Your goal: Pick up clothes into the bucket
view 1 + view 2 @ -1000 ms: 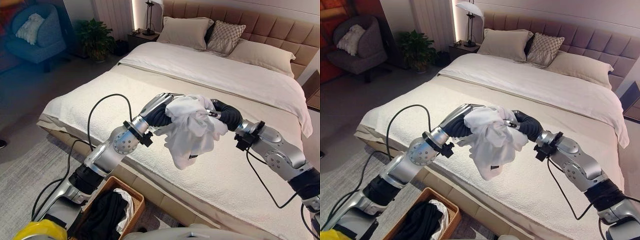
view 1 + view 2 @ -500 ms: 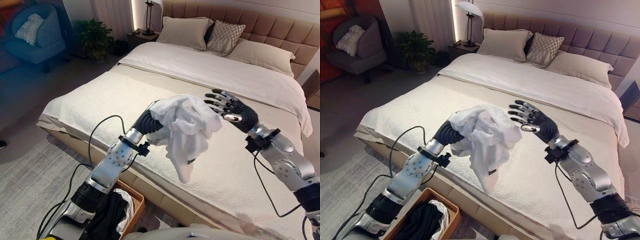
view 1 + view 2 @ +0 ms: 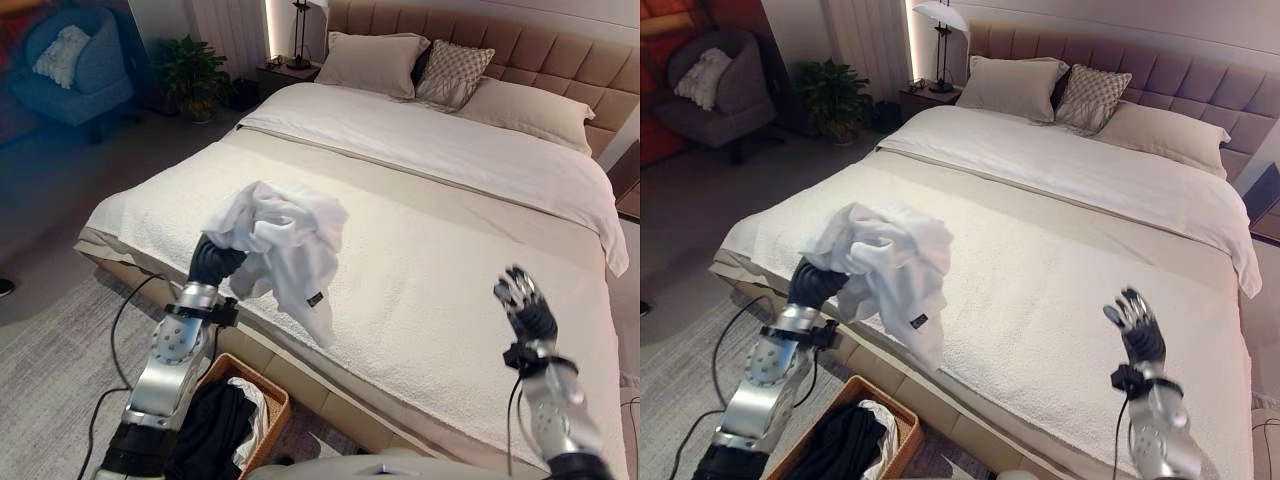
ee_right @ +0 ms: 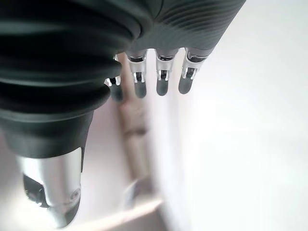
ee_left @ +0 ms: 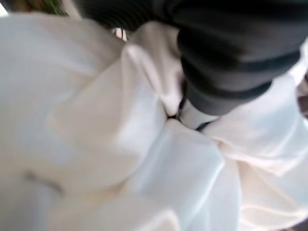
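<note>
The left hand [image 3: 212, 258] is raised over the near edge of the bed [image 3: 430, 270], buried in a bunched white garment [image 3: 285, 240]. The cloth wraps the hand so fully that I cannot tell how its fingers are set, even in the left wrist view, where folds press right against the dark cover. A long tail of the garment hangs down in the air above the bed. The wicker bucket [image 3: 268, 395] sits on the floor just below and beside the left arm, already holding a dark garment [image 3: 212, 425] and a bit of white cloth.

The right hand [image 3: 522, 300] is up on the far right, fingers spread and straight, holding nothing, well apart from the garment.

The step in hand looks like the carry and drop into the bucket. To do it well, the left arm should bring the bundle directly above the bucket's opening before lowering, so the hanging tail goes in first and does not drape over the rim or catch on the bed's edge. Only 1 hand carries the load, so a slow descent would help keep it gathered.
</note>
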